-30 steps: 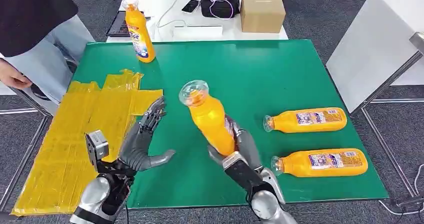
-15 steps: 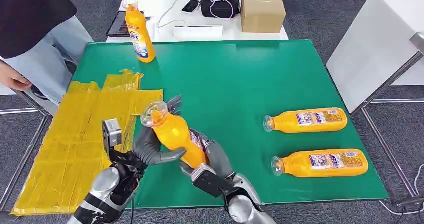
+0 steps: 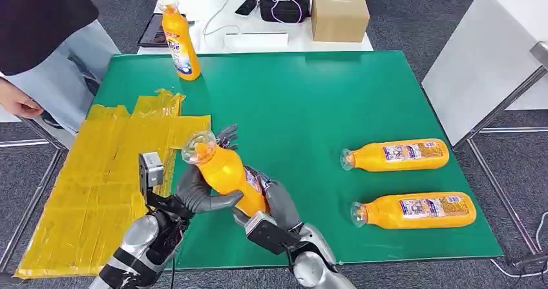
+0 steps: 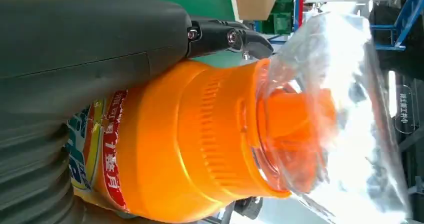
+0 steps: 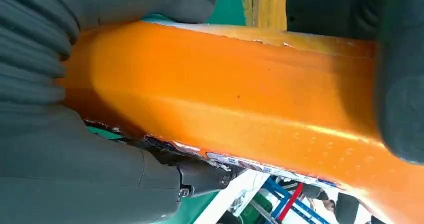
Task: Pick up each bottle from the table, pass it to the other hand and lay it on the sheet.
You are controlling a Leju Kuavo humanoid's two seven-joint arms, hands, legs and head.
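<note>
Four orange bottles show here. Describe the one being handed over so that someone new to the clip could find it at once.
Start at the green table and go to its near edge, just right of the yellow sheet. There the held bottle is off the surface, tilted, cap up and left, with the left hand and right hand both on it. The other three touch the table: two lying at the right, one upright at the far left corner.

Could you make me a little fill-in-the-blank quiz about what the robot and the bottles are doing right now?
1. The held bottle is gripped by ____ of the robot's hands at once.
2. On the green table, ____ bottles lie on their sides to the robot's right.
3. One bottle stands ____ at the table's far corner.
4. The yellow sheet has ____ bottles on it.

Missing words: both; two; upright; no
</note>
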